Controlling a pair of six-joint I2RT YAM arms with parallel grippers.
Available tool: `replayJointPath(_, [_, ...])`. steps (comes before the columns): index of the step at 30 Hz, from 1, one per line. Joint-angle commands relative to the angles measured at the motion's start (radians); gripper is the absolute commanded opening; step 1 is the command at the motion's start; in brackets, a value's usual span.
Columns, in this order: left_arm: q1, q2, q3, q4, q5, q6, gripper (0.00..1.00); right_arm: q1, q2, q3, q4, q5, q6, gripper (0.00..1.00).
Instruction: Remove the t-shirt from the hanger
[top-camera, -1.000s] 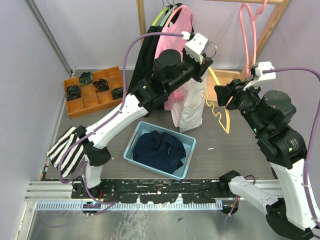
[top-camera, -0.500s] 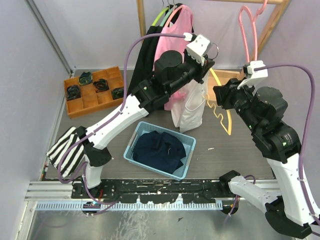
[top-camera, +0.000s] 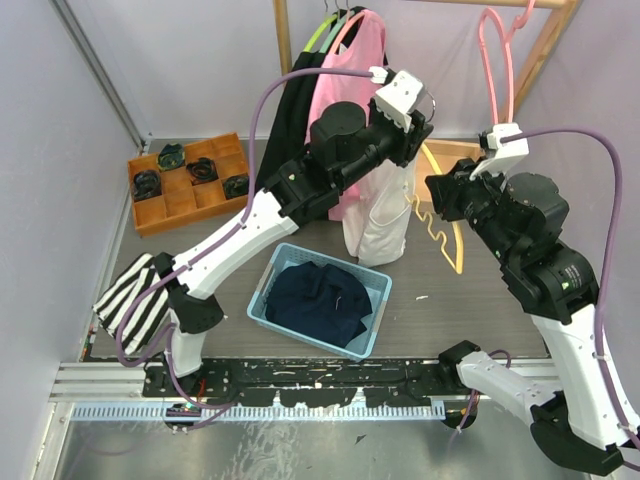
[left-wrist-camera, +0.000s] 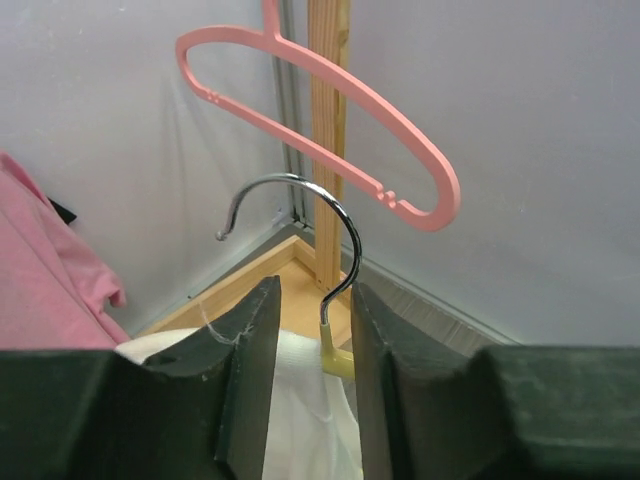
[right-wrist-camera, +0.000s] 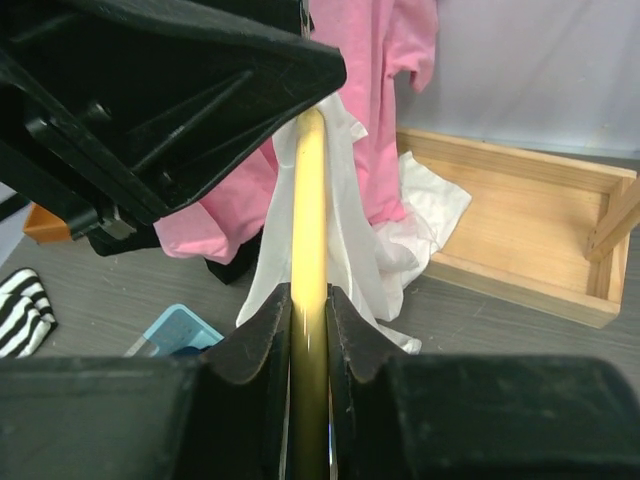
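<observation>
Right wrist view: my right fingers (right-wrist-camera: 262, 335) clamp the yellow hanger (right-wrist-camera: 308, 190) arm at frame centre. My left fingers (left-wrist-camera: 245, 350) are opening around the yellow hanger neck under the hook (left-wrist-camera: 330, 215), low in their frame. Stripping is in hand, I judge; next, draw shirt and hanger apart so the cloth slides off.

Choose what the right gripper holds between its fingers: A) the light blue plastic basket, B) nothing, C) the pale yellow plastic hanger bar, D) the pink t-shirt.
C: the right wrist view shows the right gripper pressed on both sides of the pale yellow plastic hanger bar.
</observation>
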Motion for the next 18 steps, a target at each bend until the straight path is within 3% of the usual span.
replayJointPath(1, [-0.006,-0.028,0.027,0.038,-0.041,0.039,0.48,-0.003,-0.033,0.010,0.099,0.022,-0.003,0.01])
replayJointPath(3, [-0.006,-0.052,-0.001,0.051,-0.048,0.045,0.54,-0.003,-0.039,0.013,0.100,0.032,-0.005,0.01])
replayJointPath(7, [-0.005,-0.142,-0.118,0.100,-0.031,0.027,0.56,-0.002,-0.052,0.003,0.113,0.044,-0.012,0.01])
replayJointPath(14, [-0.006,-0.290,-0.448,0.235,-0.004,-0.026,0.59,-0.002,-0.082,-0.005,0.140,0.045,-0.022,0.01])
replayJointPath(18, [-0.005,-0.275,-0.474,0.237,0.052,-0.036,0.60,-0.003,-0.094,-0.004,0.149,0.033,-0.024,0.01])
